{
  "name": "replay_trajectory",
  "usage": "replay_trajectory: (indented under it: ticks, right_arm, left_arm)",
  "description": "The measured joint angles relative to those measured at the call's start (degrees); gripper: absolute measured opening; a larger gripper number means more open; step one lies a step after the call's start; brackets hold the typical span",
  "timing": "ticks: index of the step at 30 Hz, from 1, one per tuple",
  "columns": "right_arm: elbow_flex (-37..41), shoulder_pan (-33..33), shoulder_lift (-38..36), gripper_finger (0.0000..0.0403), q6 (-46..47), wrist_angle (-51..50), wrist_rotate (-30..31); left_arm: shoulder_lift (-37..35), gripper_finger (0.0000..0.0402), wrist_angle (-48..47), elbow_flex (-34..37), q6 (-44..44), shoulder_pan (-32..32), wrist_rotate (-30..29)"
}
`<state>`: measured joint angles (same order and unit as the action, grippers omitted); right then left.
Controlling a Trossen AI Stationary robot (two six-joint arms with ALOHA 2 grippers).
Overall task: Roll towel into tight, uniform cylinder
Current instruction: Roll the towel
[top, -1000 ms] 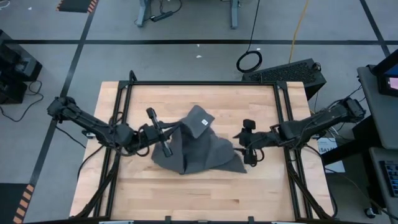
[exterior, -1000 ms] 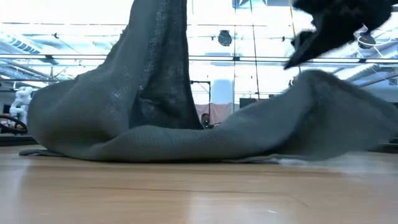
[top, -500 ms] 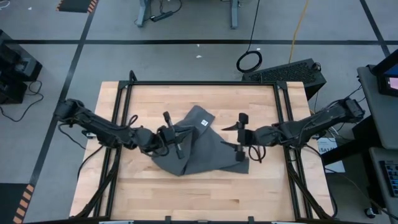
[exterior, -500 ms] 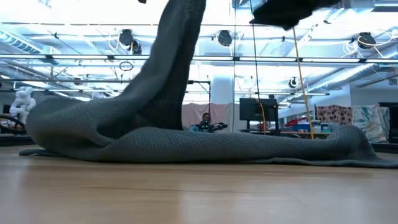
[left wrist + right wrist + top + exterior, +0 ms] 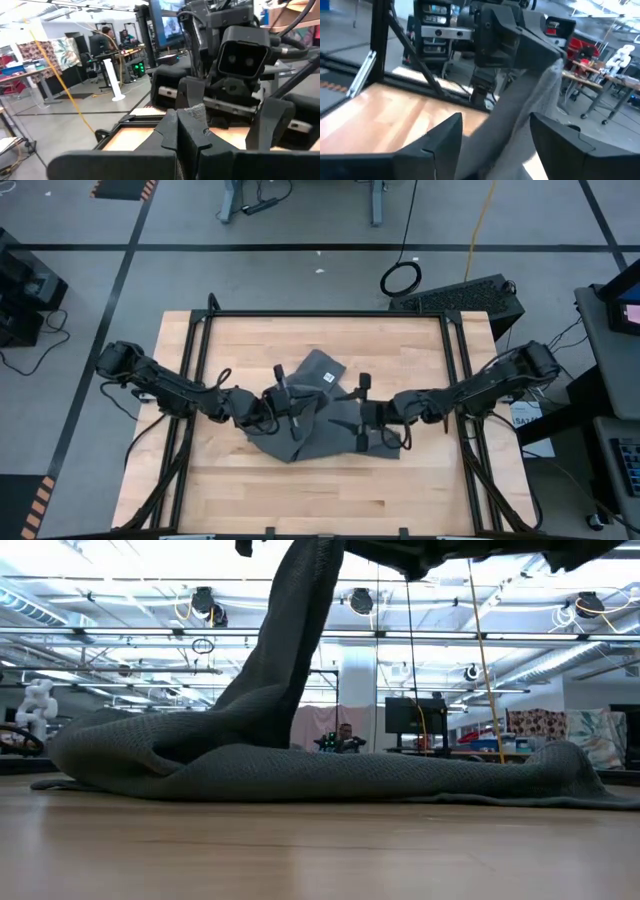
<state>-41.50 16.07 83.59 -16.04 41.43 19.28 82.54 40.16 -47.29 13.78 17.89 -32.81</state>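
Nothing here can be read: the small white tag (image 5: 326, 378) on the dark grey soft cloth towel (image 5: 325, 420), just beside the left end effector (image 5: 287, 398), shows no legible mark, and distant monitors show only glow.

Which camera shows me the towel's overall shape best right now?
The high view: the whole crumpled towel shows on the table. The low view shows it side-on, one part lifted out of frame. The right wrist view shows only a hanging strip; the left wrist view shows only a scrap between its end effector's fingers.
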Motion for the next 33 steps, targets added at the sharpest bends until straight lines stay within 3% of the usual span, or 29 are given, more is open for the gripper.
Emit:
replay_trajectory:
  ticks: [4,12,17,23,30,33]
  right_arm:
    - [0.0,-0.7,2.1,0.0176,0.1,2.4,1.9]
    - [0.0,-1.9,2.3,0.0012,0.0,2.3,4.8]
    - [0.0,-1.8,1.2,0.0006,-0.6,-1.5,4.7]
    - [0.0,-1.8,-2.5,0.0003,2.9,-12.4,4.4]
    - [0.0,-1.8,-3.4,0.0001,3.5,-15.2,4.4]
    - [0.0,-2.1,-3.4,0.0001,4.3,-15.1,4.3]
  left_arm:
    - [0.0,0.0001,-0.2,0.0,0.0,0.3,0.1]
    - [0.0,0.0004,-0.6,0.0,0.0,1.3,0.0]
    - [0.0,0.0032,-3.7,0.0,0.0,3.2,-3.0]
    - [0.0,0.01,-8.4,0.0,-3.3,5.6,-6.3]
    - [3.0,0.0185,-6.3,0.0,-6.0,4.9,-5.8]
    - [7.9,0.0209,0.8,0.0,-5.5,4.5,-4.8]
